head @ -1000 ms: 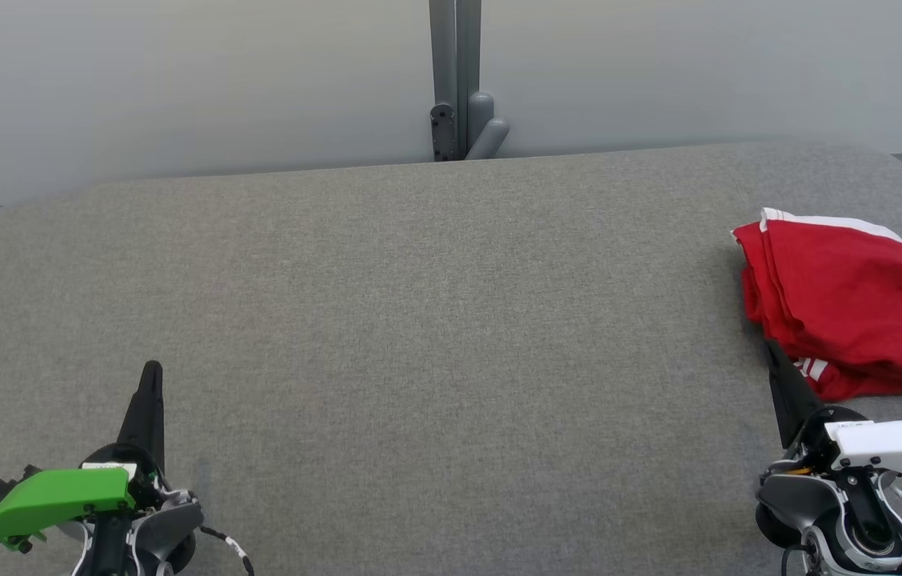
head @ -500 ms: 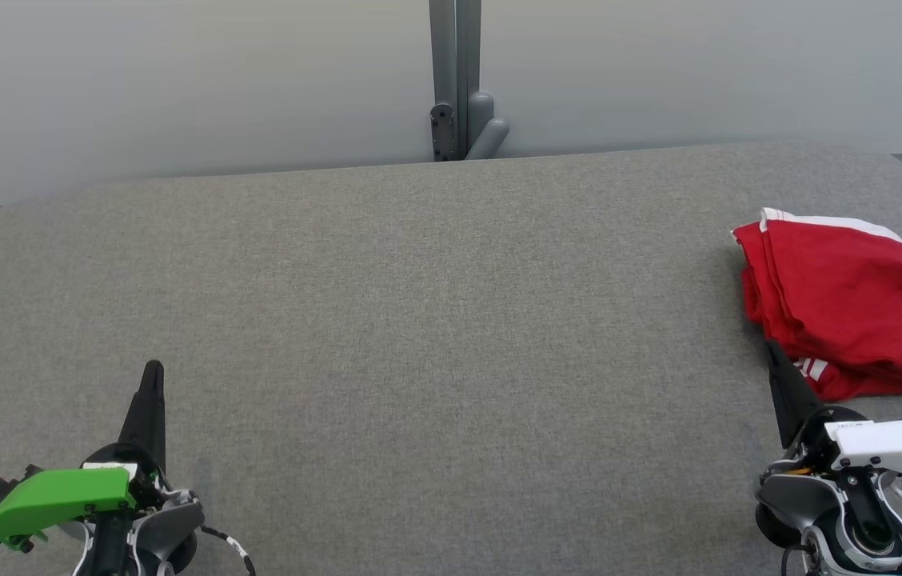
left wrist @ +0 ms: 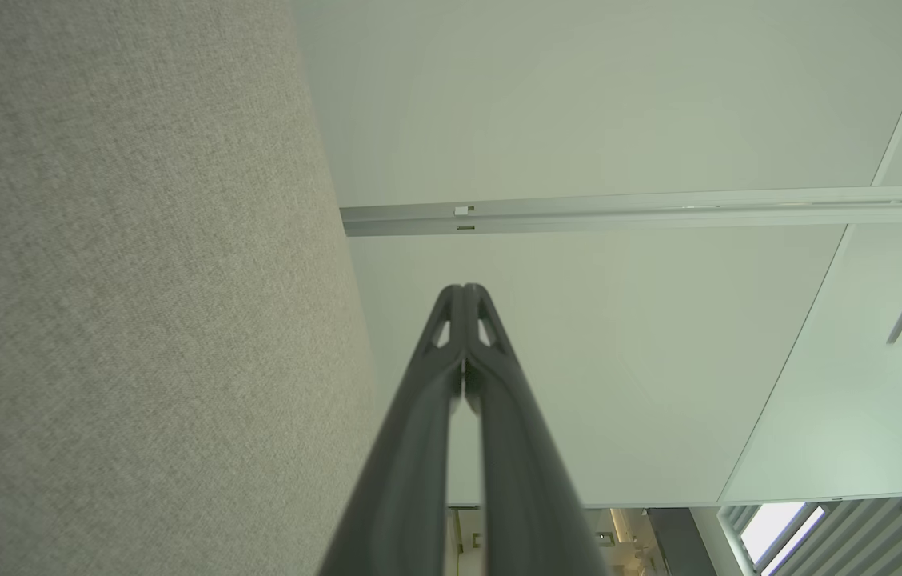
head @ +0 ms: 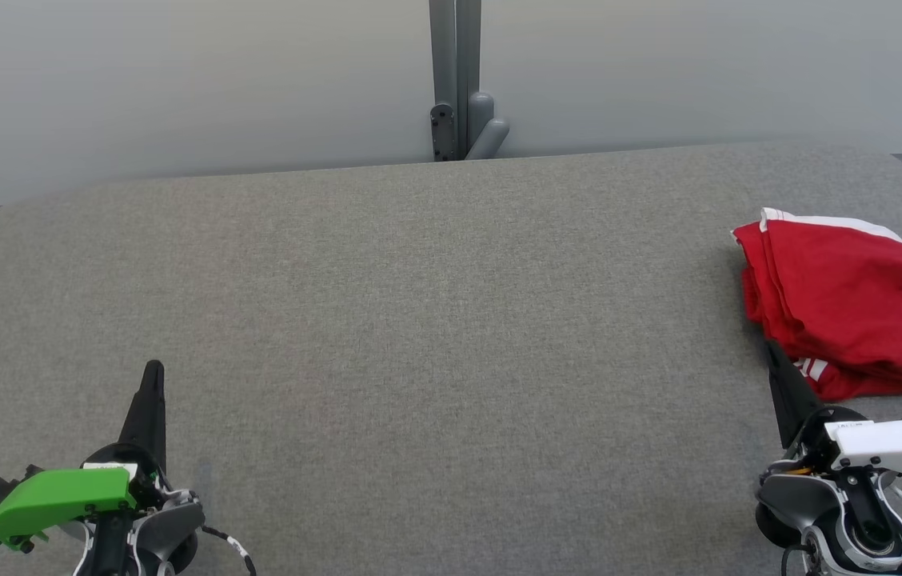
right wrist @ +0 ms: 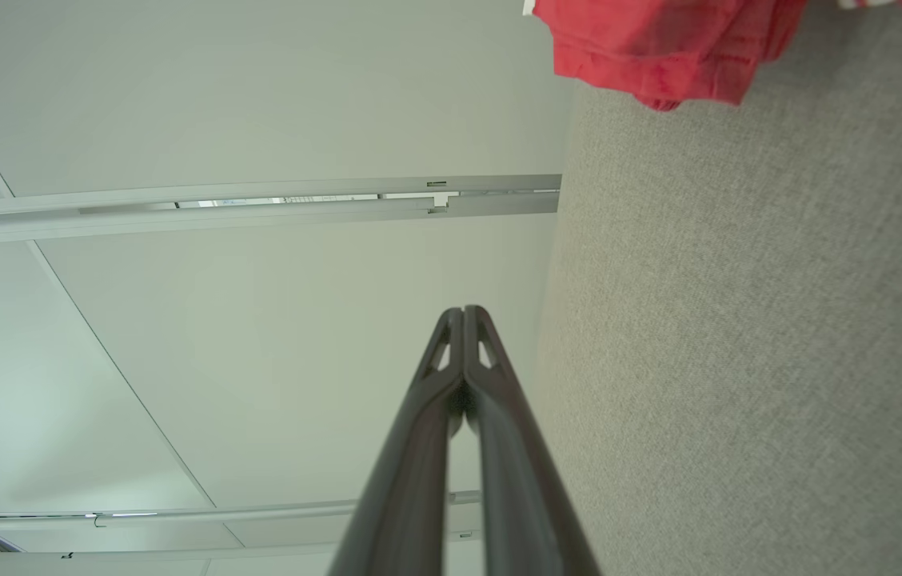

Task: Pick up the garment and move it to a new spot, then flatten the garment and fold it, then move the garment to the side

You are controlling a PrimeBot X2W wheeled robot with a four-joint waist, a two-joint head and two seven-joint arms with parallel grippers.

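We see soft, even, bright light; shadows are faint. The far wall (head: 179, 80) looks hazy, and the table (head: 419, 320) blurs close to our wrist cameras.

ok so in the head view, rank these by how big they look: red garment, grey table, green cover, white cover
1. grey table
2. red garment
3. green cover and white cover: look alike, both near the camera, unranked
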